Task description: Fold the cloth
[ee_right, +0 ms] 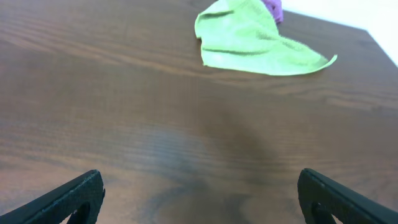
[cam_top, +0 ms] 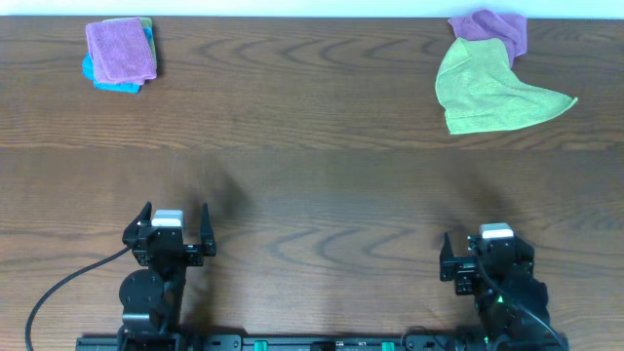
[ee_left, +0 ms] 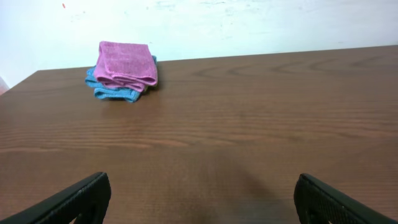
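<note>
A light purple cloth (cam_top: 120,49) lies folded on top of a small stack at the far left; it also shows in the left wrist view (ee_left: 125,63). No white tag shows on it. A darker purple cloth (cam_top: 490,26) lies crumpled at the far right, partly under a lime-green cloth (cam_top: 490,90), also with no tag in view. I cannot tell for sure which purple one is the tagged towel. My left gripper (cam_top: 175,211) (ee_left: 202,199) and right gripper (cam_top: 478,244) (ee_right: 202,196) sit near the front edge, both open and empty, far from every cloth.
A blue cloth (ee_left: 112,93) and a green edge lie under the folded purple one. The lime-green cloth (ee_right: 255,40) is spread loosely, with the purple one (ee_right: 273,9) peeking out behind it. The brown wooden table (cam_top: 312,166) ends at a white wall behind.
</note>
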{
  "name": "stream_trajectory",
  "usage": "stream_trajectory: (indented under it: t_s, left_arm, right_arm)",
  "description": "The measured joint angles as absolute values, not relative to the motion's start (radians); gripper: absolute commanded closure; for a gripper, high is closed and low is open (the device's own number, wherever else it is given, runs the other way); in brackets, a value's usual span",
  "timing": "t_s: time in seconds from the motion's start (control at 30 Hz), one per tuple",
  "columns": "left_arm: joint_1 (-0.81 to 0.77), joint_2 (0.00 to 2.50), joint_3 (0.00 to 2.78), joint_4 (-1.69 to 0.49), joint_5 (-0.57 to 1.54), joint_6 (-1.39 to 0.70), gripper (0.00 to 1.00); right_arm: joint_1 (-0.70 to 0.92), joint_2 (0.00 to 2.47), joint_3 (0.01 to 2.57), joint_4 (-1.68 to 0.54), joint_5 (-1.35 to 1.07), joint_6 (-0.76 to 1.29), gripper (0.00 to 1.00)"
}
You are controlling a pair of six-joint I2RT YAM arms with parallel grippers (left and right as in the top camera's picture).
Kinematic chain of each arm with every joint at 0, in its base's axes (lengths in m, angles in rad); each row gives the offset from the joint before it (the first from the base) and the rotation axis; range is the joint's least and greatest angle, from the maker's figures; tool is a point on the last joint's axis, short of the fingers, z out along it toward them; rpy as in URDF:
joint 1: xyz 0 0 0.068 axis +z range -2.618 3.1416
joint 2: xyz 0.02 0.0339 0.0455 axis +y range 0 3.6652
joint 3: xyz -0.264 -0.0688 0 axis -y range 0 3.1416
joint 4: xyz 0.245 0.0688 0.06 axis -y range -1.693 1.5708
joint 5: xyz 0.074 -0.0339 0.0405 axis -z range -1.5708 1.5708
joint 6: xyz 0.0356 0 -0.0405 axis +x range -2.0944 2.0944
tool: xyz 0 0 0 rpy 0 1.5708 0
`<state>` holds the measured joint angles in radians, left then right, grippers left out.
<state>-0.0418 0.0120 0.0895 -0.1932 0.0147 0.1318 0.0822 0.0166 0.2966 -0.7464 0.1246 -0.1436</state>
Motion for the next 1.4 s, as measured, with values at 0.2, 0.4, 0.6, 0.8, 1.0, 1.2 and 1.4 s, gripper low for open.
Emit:
stream_trajectory:
  t_s: [0.2, 0.4, 0.6, 0.8, 1.0, 1.2, 1.4]
  left_arm:
    - [-0.042, 0.012, 0.089, -0.193, 0.015, 0.132, 0.05]
    - [-0.042, 0.012, 0.089, -0.193, 0.015, 0.132, 0.05]
    - [-0.042, 0.012, 0.089, -0.193, 0.015, 0.132, 0.05]
    - [-0.042, 0.012, 0.089, -0.193, 0.015, 0.132, 0.05]
    - [-0.042, 0.012, 0.089, -0.193, 0.015, 0.132, 0.05]
    - [-0.042, 0.012, 0.089, -0.193, 0.015, 0.132, 0.04]
    - [-0.042, 0.012, 0.089, -0.193, 0.015, 0.132, 0.05]
  right_arm:
    - [0.082, 0.015, 0.254, -0.744, 0.125, -0.144, 0.01]
    - [0.082, 0.015, 0.192, -0.724, 0.125, -0.144, 0.01]
    - [0.082, 0.015, 0.172, -0.724, 0.125, -0.151, 0.01]
    - [0.082, 0.015, 0.172, -0.724, 0.125, -0.16, 0.01]
    - [0.082, 0.015, 0.172, -0.724, 0.125, -0.163, 0.01]
    - [0.082, 0.015, 0.172, -0.724, 0.125, -0.164, 0.01]
    - [0.082, 0.015, 0.172, -0.724, 0.125, -0.165, 0.01]
